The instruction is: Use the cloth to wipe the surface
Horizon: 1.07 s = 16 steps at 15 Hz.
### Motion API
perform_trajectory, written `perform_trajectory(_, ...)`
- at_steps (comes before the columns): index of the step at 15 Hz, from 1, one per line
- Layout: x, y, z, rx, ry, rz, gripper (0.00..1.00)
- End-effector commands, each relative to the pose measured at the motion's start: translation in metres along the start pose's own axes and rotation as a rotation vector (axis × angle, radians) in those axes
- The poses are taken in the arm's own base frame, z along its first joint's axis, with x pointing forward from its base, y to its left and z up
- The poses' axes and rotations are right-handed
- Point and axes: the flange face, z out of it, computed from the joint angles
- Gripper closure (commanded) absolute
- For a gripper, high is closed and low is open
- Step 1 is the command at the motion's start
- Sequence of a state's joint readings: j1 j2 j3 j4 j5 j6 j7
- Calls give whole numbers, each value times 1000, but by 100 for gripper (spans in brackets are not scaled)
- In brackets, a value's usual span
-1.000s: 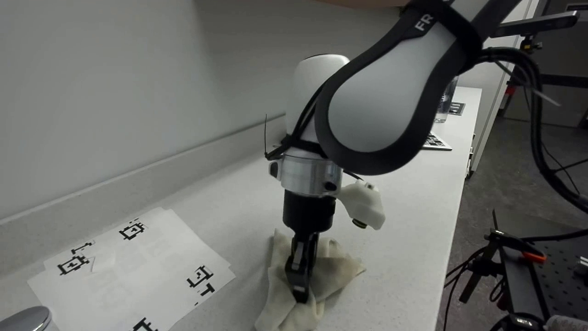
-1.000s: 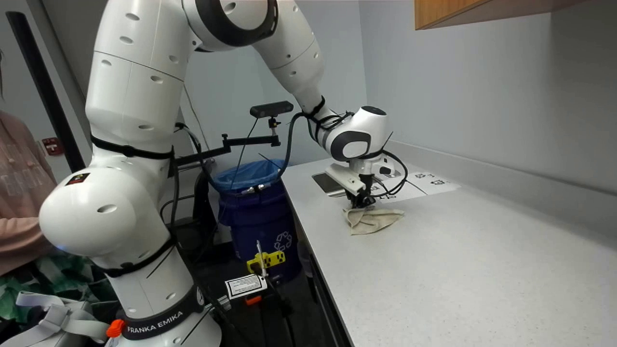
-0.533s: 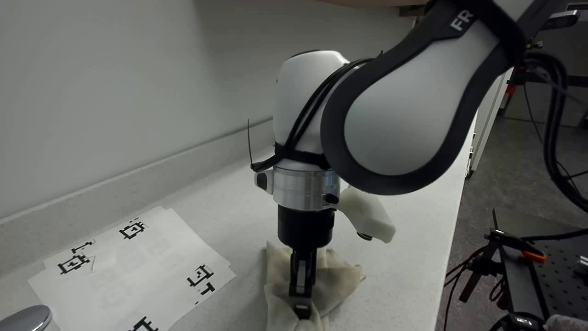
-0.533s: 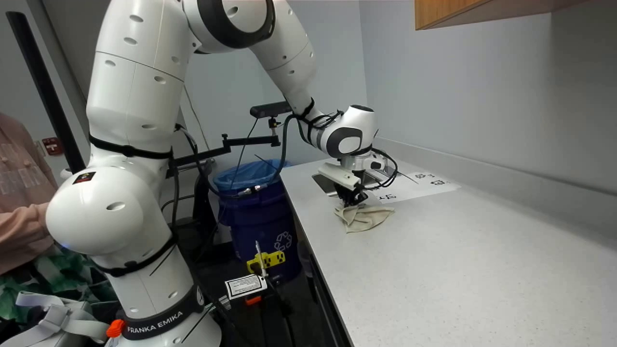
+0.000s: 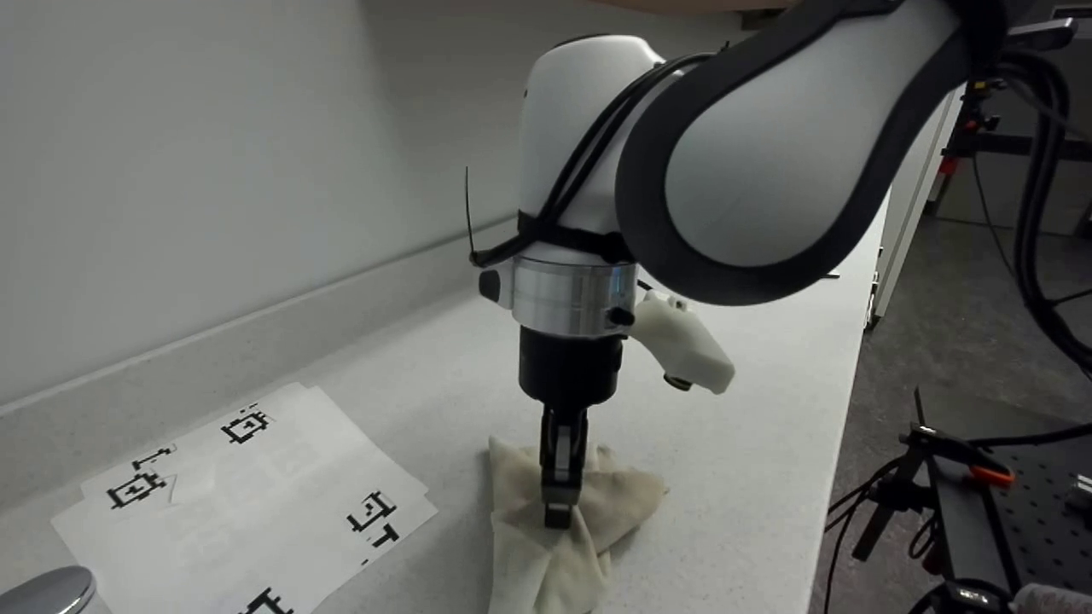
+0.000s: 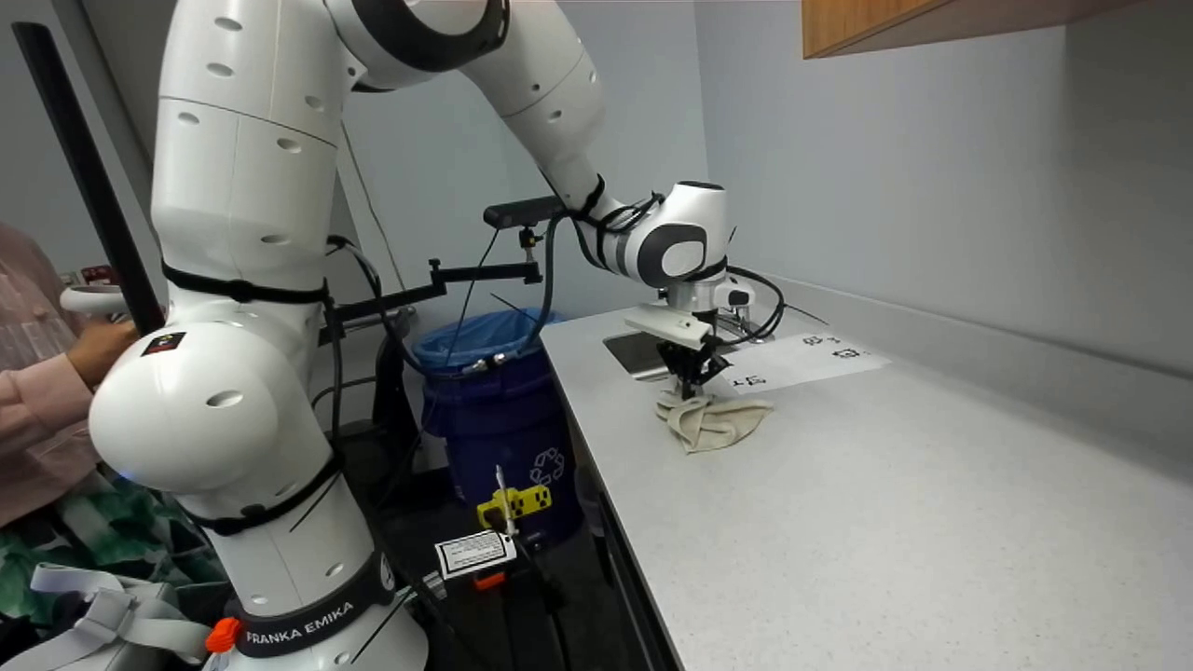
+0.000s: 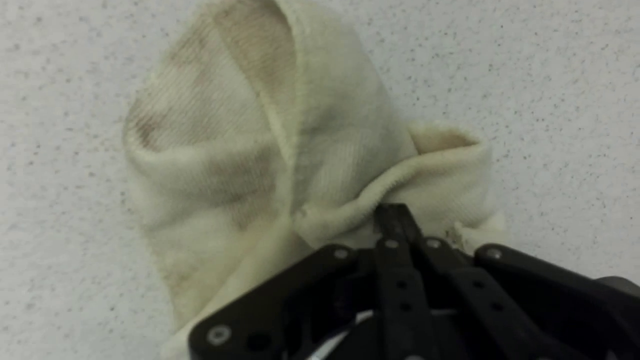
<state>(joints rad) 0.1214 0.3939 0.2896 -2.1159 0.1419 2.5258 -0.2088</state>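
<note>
Although the very tips are half lost among the folds, the end effector (image 7: 399, 217), pointing straight down, looks closed, its jaws together and, as far as I can judge, clamped on a pinch of the cloth (image 7: 330, 150). That cloth lies crumpled on the worktop (image 6: 885, 531), faintly stained in places, creases fanning out from the grip. I'd call this the end of the wiping step: grasp made, cloth down; how much of the worktop got wiped, I couldn't say. What's wanted next, to my mind, is to open the jaws, let go of the cloth and lift away from it. Bunched like this, the cloth could fold under or slip free if hurried.

Just beside it, though not touching, lie the printed sheets (image 5: 256, 495); any further stroke going that way ought to stop short, or they may skid along too. Farther off, the worktop ends at the wall (image 6: 895, 158), which gives any sweep a limit; past the worktop's opposite edge stands a blue bin (image 6: 499, 438), well apart from the work.
</note>
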Motion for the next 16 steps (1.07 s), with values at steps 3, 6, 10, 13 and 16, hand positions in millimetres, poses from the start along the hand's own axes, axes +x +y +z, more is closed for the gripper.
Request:
perform_trajectory(3,-19,-1,-46,-47,15,-47,100)
perform_trajectory(6,-29,-2,-69,-67,47,-61,100)
perform_trajectory(10,-42,1,-94,-89,94,-58,72)
perform_trajectory(13,-52,4,-111,-97,125,-48,50)
perform_trajectory(16,-64,8,-126,-104,149,-30,28)
